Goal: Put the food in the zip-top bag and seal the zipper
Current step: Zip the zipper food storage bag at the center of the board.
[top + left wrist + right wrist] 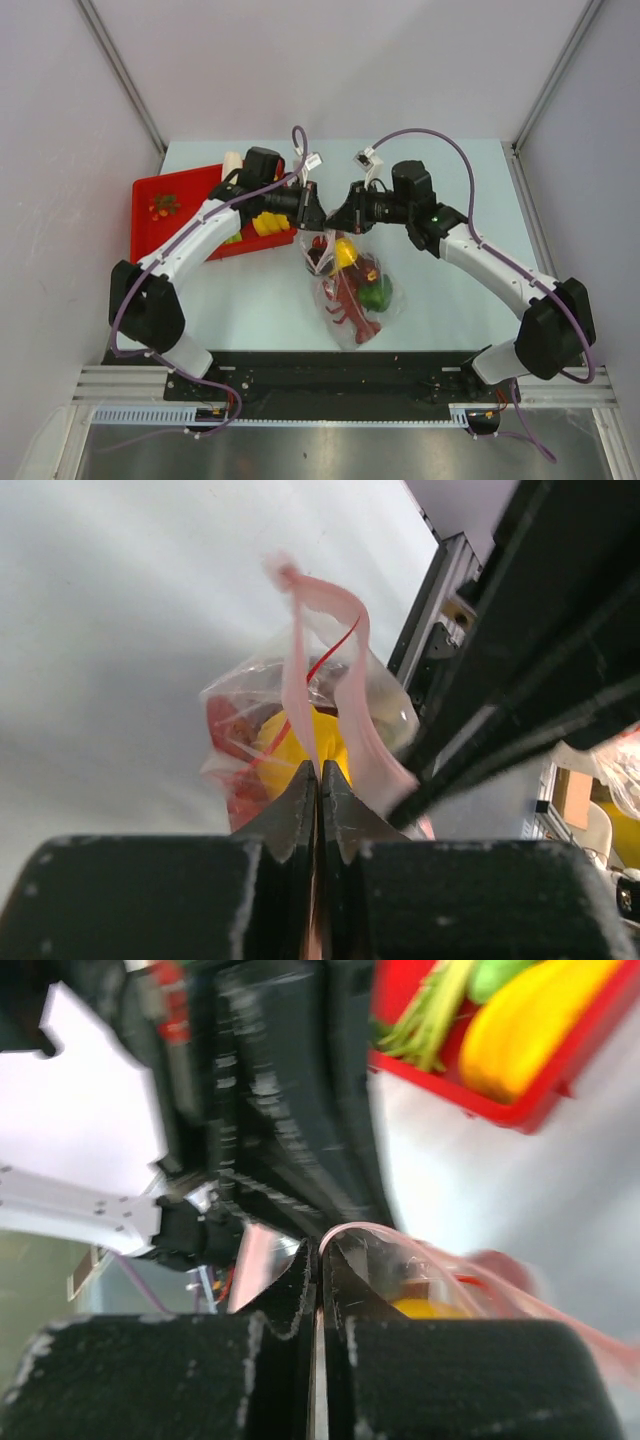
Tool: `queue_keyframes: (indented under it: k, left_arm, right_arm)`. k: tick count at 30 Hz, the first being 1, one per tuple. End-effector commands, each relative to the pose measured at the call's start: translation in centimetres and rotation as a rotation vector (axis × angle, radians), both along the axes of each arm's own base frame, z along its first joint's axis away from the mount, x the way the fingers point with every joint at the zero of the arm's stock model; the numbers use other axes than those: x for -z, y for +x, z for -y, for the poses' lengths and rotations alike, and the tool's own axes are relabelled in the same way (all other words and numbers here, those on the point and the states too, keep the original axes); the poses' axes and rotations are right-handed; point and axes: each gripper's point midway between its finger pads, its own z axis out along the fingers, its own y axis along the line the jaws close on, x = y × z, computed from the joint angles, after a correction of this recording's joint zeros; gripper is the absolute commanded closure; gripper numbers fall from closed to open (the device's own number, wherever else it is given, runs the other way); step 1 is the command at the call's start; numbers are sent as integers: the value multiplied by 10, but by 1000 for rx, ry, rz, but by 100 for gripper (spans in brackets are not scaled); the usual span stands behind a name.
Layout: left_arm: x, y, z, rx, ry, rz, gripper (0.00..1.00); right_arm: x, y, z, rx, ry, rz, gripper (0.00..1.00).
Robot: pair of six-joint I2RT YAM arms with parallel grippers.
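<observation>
The clear zip-top bag [355, 290] hangs from my grippers over mid-table with the red lobster [353, 302], green bell pepper [377, 294], yellow pear [345, 252] and a dark round fruit [316, 256] inside. Its pinkish zipper [325, 670] is bowed between my two grippers at the bag's far end. My left gripper [313, 213] is shut on the zipper strip; its tips show in the left wrist view [319, 780]. My right gripper [345, 215] is shut on the zipper [400, 1245] too, tips in the right wrist view [320, 1260]. The bananas [268, 222] stay in the tray.
A red plastic tray [165, 190] stands at the back left with a leek [232, 165], a yellow piece [530, 1020] and green food [430, 1020]. White enclosure walls ring the table; a black rail runs along the near edge [320, 375].
</observation>
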Motion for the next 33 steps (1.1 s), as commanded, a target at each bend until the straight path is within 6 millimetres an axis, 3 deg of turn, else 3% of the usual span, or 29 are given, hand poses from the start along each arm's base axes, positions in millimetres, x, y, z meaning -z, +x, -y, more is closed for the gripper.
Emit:
queue_keyframes:
  k: [1,7,12,13,14,18,23,27,30,33]
  left_arm:
    - [-24,-27,0,100,-86,18,95]
    - [-23,-26,2,104,-118,-30,92]
    - [-26,-32,3,132,-162,-61,68]
    - [-28,-34,2,135,-169,-61,63]
    - [-27,-36,2,138,-173,-62,51]
    - [-23,-44,3,160,-191,-96,31]
    - [-15,-54,6,197,-201,-111,26]
    - [10,-50,2,149,-160,-143,25]
    - [24,-33,-9,64,-128,-120,27]
    - [25,-2,-32,-80,-76,-9,26]
  right_arm:
    - [-5,14,20,101,-43,80,100]
    - [9,2,21,70,-52,67,100]
    - [12,-3,26,75,-43,61,100]
    - [12,-3,27,78,-42,63,100]
    - [12,-3,27,82,-38,61,100]
    - [9,0,28,97,-19,68,100]
    - [11,1,24,90,-8,73,100]
    - [26,4,25,93,-40,59,100]
    - [31,7,27,106,-55,55,100]
    - [34,6,25,99,-62,56,100]
